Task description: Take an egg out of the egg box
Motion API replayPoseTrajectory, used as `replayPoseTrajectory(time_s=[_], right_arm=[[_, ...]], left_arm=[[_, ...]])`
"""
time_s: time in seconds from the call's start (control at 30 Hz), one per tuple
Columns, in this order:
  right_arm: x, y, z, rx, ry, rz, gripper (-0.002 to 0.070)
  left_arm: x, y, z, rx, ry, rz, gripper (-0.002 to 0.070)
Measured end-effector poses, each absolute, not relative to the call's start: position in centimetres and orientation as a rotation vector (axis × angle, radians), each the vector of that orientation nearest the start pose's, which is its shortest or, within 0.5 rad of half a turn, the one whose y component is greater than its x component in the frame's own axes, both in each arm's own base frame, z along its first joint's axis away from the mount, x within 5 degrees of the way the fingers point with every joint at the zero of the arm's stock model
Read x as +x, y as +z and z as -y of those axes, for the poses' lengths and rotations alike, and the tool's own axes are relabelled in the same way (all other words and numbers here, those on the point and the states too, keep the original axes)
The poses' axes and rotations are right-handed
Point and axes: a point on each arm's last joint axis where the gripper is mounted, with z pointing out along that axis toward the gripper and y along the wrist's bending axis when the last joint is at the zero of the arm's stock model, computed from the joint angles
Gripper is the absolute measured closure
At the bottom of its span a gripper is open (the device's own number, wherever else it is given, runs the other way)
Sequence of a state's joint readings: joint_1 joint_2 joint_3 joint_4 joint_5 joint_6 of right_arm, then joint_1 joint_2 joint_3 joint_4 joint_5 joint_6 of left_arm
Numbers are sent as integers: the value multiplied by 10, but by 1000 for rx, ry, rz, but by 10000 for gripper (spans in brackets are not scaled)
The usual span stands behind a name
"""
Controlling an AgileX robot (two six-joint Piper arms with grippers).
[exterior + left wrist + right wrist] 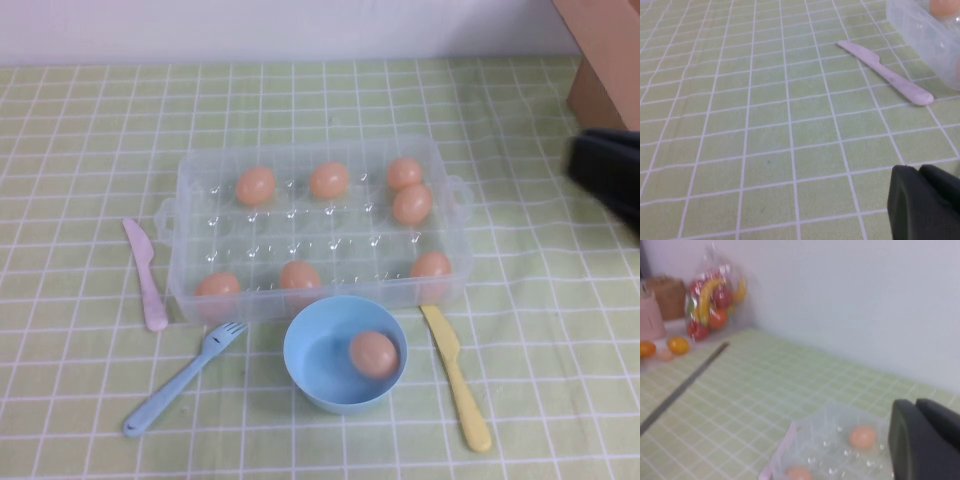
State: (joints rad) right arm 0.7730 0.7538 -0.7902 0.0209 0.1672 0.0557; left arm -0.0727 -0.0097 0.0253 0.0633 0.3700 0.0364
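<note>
The clear egg box stands mid-table with several orange-tan eggs in its cells, one at the back left. Another egg lies in the light-blue bowl in front of the box. My right gripper is raised at the table's right edge, right of the box; in the right wrist view its fingers are together and empty, right of the box and an egg. My left gripper is shut and empty over bare cloth, left of the box corner; it is outside the high view.
A pink knife lies left of the box, also in the left wrist view. A blue fork lies front left, a yellow knife front right. A wooden block stands back right. A fruit bag stands far off.
</note>
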Motion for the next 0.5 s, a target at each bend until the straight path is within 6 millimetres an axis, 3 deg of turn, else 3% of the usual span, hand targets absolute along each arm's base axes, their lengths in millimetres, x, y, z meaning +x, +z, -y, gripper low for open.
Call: replayPoseTrajectory(time_s=[0.2, 0.5], right_arm=[[85, 393, -83, -542, 669, -1468, 693], [82, 373, -80, -617, 615, -1657, 693]], left_arm=[[53, 172, 2, 141, 37, -1863, 679], [53, 172, 2, 141, 37, -1863, 679]])
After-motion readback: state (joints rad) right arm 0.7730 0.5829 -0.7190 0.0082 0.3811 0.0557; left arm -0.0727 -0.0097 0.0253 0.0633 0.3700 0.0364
